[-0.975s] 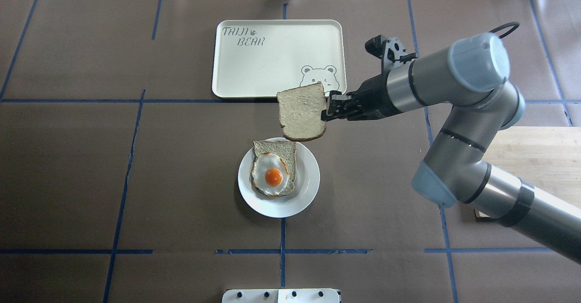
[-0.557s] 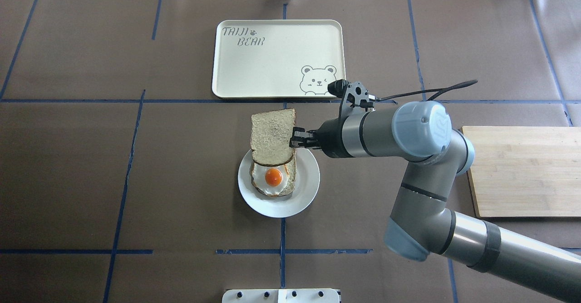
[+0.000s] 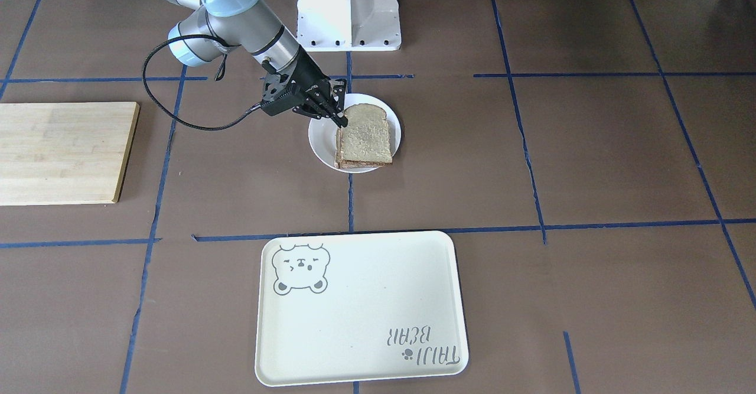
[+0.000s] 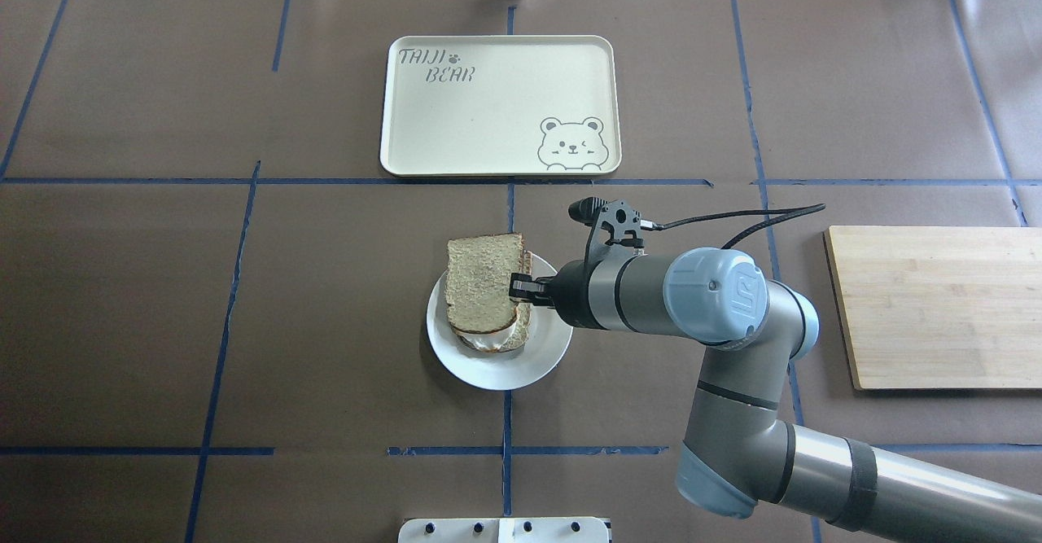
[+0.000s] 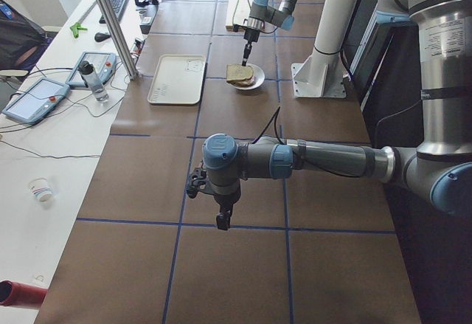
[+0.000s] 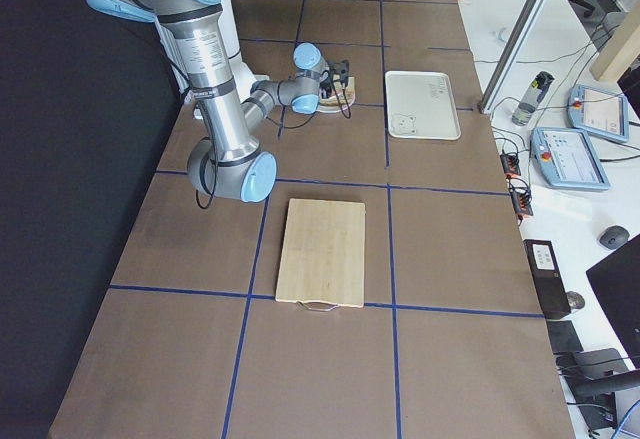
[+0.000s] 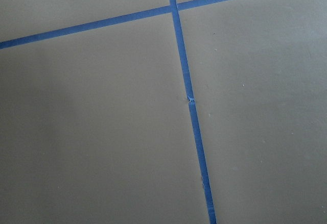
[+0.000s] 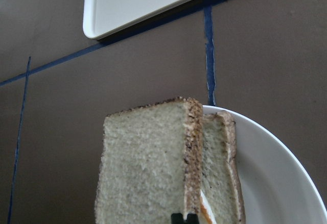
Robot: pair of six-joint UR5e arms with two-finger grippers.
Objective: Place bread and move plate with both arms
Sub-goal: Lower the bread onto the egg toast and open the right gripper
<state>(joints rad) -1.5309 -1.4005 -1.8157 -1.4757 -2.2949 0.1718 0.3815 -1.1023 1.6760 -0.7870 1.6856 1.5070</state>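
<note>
My right gripper (image 4: 514,287) is shut on the right crust edge of the bare bread slice (image 4: 482,282). It holds the bread, slightly tilted, over the egg-topped slice (image 4: 522,327) on the small white plate (image 4: 539,357). The bread covers nearly all of the egg. In the front-facing view the gripper (image 3: 341,121) meets the bread (image 3: 366,135) above the plate (image 3: 322,141). The right wrist view shows the bread (image 8: 143,168), the lower slice (image 8: 219,157) and the plate rim (image 8: 278,173). My left gripper (image 5: 221,223) hangs over bare table far from the plate; I cannot tell whether it is open or shut.
The cream bear tray (image 4: 488,120) lies beyond the plate, towards the far edge. A wooden cutting board (image 4: 936,307) lies to the right of the plate. Blue tape lines cross the brown table cover. The left wrist view shows only table and tape.
My right gripper has carried the bread from beside the tray towards the robot and down, so that it now covers the egg slice on the plate.
</note>
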